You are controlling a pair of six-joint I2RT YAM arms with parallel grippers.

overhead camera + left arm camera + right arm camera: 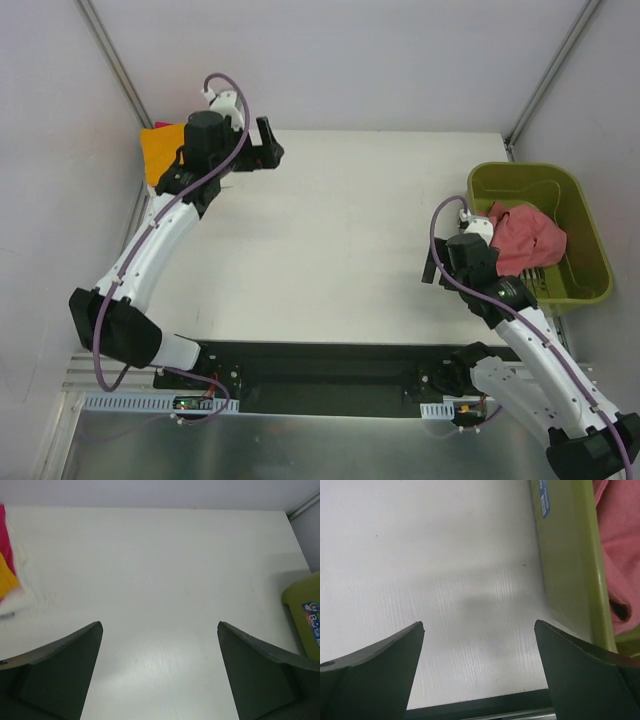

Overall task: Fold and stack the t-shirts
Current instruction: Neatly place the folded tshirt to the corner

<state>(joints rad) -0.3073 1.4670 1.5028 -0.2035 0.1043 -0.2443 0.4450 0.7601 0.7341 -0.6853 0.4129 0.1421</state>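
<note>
At the far left corner of the tabletop (350, 230): one folded orange t-shirt (160, 150), lying flat and partly hidden behind the left arm in the top view. The left wrist view shows a magenta layer (2, 530) and a white layer (20, 597) in the same pile at its left edge. Left end effector (258, 150): just beside that pile on its right, fingers spread wide apart, nothing between them; bare tabletop shows in the gap. At the right edge: one green basket (590, 230), holding one pink t-shirt (525, 238), crumpled and unfolded, bunched toward the basket's near left side. Right end effector (432, 265): beside the basket's left wall, outside it, fingers spread wide apart and holding nothing. The right wrist view shows the basket wall just right of its right finger (585, 675), with the pink cloth inside the rim. Middle of the tabletop: bare.
</note>
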